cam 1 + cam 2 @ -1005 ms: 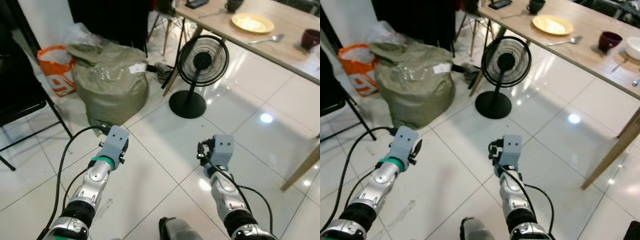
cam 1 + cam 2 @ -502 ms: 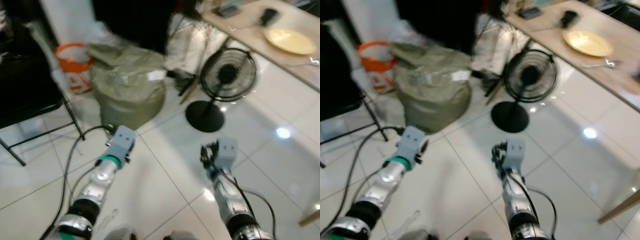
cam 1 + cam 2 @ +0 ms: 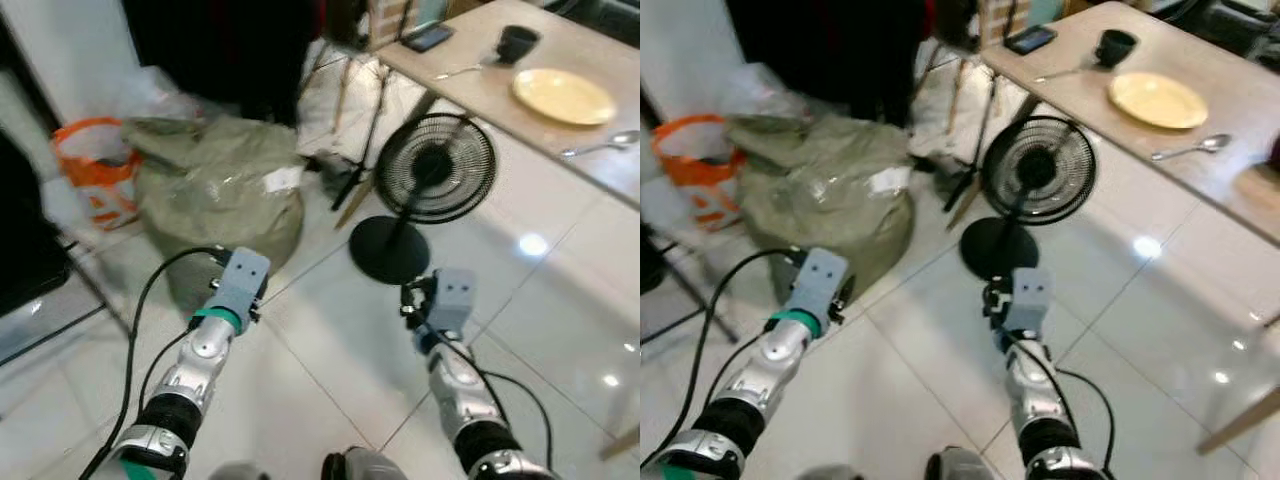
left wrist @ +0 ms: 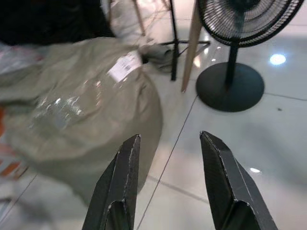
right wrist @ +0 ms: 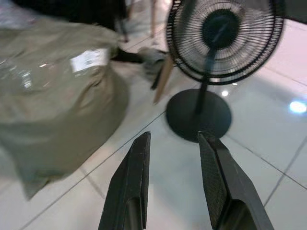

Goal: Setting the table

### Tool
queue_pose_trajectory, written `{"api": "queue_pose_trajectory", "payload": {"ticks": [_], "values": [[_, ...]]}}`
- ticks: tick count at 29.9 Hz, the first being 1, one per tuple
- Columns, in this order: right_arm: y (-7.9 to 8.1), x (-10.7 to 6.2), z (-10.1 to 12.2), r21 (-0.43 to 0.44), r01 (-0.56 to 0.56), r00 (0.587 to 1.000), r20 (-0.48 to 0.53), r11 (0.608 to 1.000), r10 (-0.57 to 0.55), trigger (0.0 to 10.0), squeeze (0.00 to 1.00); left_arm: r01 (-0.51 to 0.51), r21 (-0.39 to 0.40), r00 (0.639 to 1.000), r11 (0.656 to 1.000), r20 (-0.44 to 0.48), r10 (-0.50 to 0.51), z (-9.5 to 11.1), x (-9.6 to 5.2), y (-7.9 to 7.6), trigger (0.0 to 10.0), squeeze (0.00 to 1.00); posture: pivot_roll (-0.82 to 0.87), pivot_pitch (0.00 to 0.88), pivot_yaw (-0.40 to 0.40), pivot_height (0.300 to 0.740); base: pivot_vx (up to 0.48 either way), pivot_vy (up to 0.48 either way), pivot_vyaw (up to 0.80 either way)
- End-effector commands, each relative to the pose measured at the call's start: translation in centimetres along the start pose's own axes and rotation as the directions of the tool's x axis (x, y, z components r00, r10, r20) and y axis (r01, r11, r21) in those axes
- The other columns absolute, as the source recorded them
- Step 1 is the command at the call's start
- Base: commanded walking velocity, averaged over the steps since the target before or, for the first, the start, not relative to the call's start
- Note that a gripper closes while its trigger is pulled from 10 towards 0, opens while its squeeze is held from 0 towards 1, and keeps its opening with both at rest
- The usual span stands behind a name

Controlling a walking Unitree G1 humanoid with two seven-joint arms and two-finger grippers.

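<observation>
**Left eye view: both hands empty, desk still ahead to my right**

Left eye view has me standing on the white tiled floor (image 3: pixel 560 260), well short of the desk (image 3: pixel 480 85). I hold both arms out in front of me at about the same height. My left hand (image 4: pixel 168 158) carries nothing, its two black fingers spread with a clear gap between them, aimed toward the big grey-green sack (image 3: pixel 215 195) on the floor. My right hand (image 5: pixel 172 158) is just as empty and parted about as far, looking along the floor at the black standing fan (image 3: pixel 432 165).

The table things are on the desk, beyond the fan. A yellow plate (image 3: pixel 563 95) lies near the desk's front edge, with a spoon (image 3: pixel 603 143) just beside it toward the right along that edge. A dark cup (image 3: pixel 517 43) stands farther in, a second utensil (image 3: pixel 458 71) lies next to it, and a phone (image 3: pixel 431 37) sits near the far left corner. An orange bag (image 3: pixel 95 180) stands beside the sack.

I judge this to be the approach step: nothing is picked up and the desk is out of reach. The next move calls for turning right and walking round the fan's round base without clipping it, then squaring up to the front edge before I reach for anything.
</observation>
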State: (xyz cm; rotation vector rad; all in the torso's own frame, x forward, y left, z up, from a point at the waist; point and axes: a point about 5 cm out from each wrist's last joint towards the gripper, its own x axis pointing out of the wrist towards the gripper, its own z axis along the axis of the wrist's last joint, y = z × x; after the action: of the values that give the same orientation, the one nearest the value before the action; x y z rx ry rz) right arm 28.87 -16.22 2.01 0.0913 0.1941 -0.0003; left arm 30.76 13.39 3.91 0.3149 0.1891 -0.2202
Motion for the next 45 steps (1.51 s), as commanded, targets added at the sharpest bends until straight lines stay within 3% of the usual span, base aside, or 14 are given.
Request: {"api": "queue_pose_trajectory", "payload": {"ticks": [1,32,39,42,45], "values": [[0.4,-0.2,-0.6,0.01,0.0,1.0,-0.031,1.0,0.0,10.0,0.0,-0.008,0.003,0.998,1.0,-0.056,0.008,-1.3,-0.5,0.3,10.0,0.0,0.0,0.0,0.038,0.74,0.0,0.0,0.0],[0.3,-0.3,-0.8,0.014,0.003,0.999,-0.035,1.0,-0.003,10.0,0.0,-0.009,-0.001,0.999,1.0,-0.047,0.009,-1.1,-0.4,0.2,10.0,0.0,0.01,0.005,0.039,0.74,0.0,0.0,-0.67],[0.5,-0.1,0.1,0.022,-0.008,1.0,0.009,1.0,0.008,10.0,0.0,-0.053,0.012,0.999,0.999,0.01,0.053,0.1,0.0,0.7,10.0,0.0,0.01,0.005,0.036,0.74,0.48,0.0,0.0],[0.5,0.3,1.7,0.041,-0.01,0.997,0.08,0.999,0.007,10.0,0.0,-0.069,0.003,0.993,0.998,0.093,0.069,2.3,0.4,1.2,10.0,0.0,0.01,0.007,0.037,0.74,0.48,0.0,0.0],[0.5,0.4,2.3,0.044,-0.012,0.994,0.106,0.999,0.008,10.0,0.0,-0.078,-0.003,0.99,0.997,0.118,0.078,3.0,0.6,1.6,10.0,0.0,0.01,0.009,0.037,0.74,0.48,0.0,0.0]]}}
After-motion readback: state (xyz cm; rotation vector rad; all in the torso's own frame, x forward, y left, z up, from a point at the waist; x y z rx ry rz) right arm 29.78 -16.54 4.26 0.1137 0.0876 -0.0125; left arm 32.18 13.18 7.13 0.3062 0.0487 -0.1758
